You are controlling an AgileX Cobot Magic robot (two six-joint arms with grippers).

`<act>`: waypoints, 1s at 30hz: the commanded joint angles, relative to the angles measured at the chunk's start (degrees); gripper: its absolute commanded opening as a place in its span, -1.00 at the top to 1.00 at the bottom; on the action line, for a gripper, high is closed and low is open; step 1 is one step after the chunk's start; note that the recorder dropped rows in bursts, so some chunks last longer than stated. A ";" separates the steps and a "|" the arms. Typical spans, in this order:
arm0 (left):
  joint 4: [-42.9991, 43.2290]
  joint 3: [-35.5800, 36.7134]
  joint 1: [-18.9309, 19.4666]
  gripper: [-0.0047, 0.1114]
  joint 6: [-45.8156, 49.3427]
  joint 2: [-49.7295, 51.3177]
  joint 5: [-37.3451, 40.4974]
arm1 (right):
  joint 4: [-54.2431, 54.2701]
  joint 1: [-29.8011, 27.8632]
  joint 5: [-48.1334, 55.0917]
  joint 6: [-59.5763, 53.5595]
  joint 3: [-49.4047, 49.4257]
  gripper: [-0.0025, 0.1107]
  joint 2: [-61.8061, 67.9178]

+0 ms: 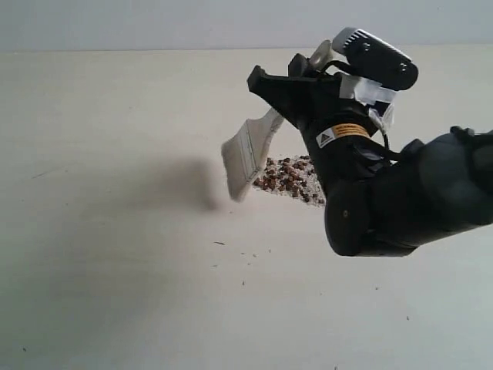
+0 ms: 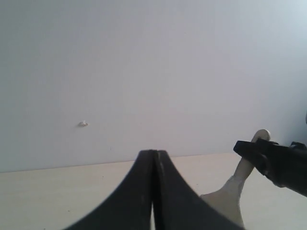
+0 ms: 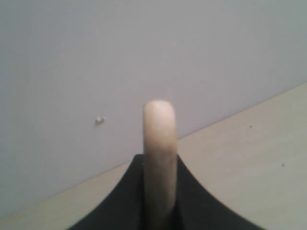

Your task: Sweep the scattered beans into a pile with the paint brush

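Front of bench point(image 1: 154, 308) is bare pale surface with a few thin dark specks point(image 1: 219, 243). Right arm point(image 1: 408, 200) comes in from the right, bulky and black, above the bench. Right fingers point(image 1: 281, 91) are clenched on the cream handle of the paint brush point(image 1: 248, 158); in the right wrist view the rounded handle end stands up between the two black fingers. The brush is tilted, with the handle up toward the right and the pale bristles down toward the left. Can't tell if the bristle tips touch the bench. Brush shadow point(image 1: 181, 185) falls on the bench to its left. Beans point(image 1: 286, 177) sit mid-bench in one patch with pale grit, just beside and behind the bristles, their right edge hidden by the arm. Left fingers point(image 2: 149, 165) are pressed flat together with nothing between them, not seen in the exterior view; beyond them the left wrist view shows the brush handle and the right fingers. Farthest back is a plain pale wall point(image 1: 154, 23), with a small white fleck point(image 2: 83, 123).
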 commanded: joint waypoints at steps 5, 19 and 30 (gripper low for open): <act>-0.17 0.17 0.08 0.92 0.09 -0.38 -0.15 | 5.90 1.42 -1.67 -11.88 -3.32 0.96 1.56; -0.17 0.17 0.08 0.92 0.09 -0.38 -0.15 | 9.12 1.42 -1.67 -17.80 -3.32 0.96 1.56; -0.17 0.17 0.08 0.92 0.09 -0.38 -0.15 | 7.90 1.42 -1.67 -17.17 -3.90 0.96 -0.61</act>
